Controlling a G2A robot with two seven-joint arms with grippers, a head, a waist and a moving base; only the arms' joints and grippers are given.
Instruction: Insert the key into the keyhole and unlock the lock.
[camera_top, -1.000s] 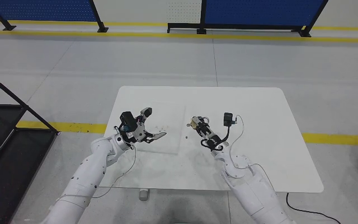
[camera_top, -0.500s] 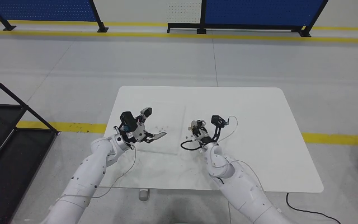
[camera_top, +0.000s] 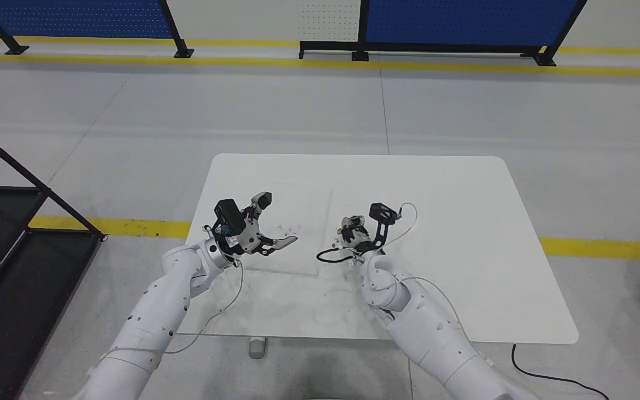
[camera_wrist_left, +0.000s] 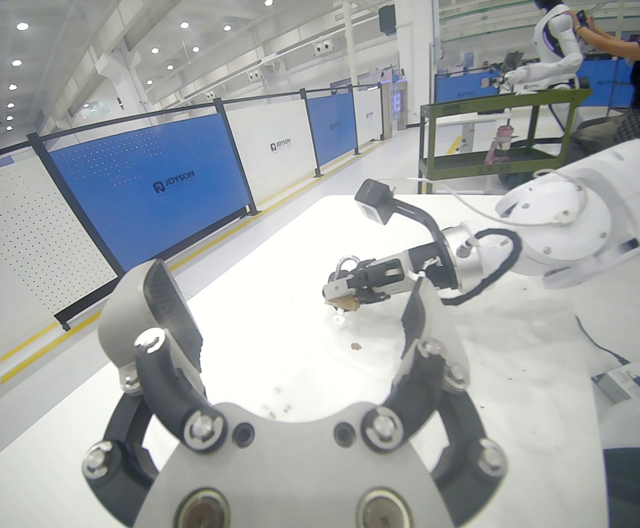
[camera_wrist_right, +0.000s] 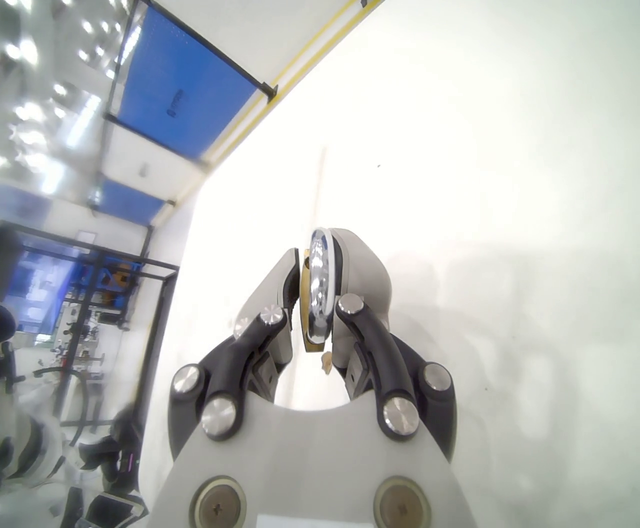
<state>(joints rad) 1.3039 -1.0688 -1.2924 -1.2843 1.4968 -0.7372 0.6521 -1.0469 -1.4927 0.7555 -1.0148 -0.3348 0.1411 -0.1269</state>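
Note:
A brass padlock (camera_wrist_left: 345, 300) with a silver shackle (camera_wrist_right: 318, 285) is clamped in my right gripper (camera_top: 346, 232), just above the middle of the white table (camera_top: 450, 200). In the right wrist view the right gripper (camera_wrist_right: 315, 247) is shut on the padlock (camera_wrist_right: 312, 345), shackle pointing up toward the wrist camera. A small pale piece (camera_wrist_left: 340, 318), possibly the key, shows just under the lock; whether it lies on the table or hangs is unclear. My left gripper (camera_top: 275, 221) stands open and empty to the lock's left, its fingers (camera_wrist_left: 170, 320) facing the lock.
A brownish speck (camera_wrist_left: 356, 345) and a few small crumbs (camera_wrist_left: 280, 407) lie on the table between the grippers. The right arm's black cable (camera_top: 330, 256) loops over the table by its wrist. Blue and white fence panels (camera_top: 460, 20) stand beyond the far edge.
The right wrist has turned, swinging its camera bracket leftward over the gripper, and the lock has shifted slightly left. The left arm has stayed still.

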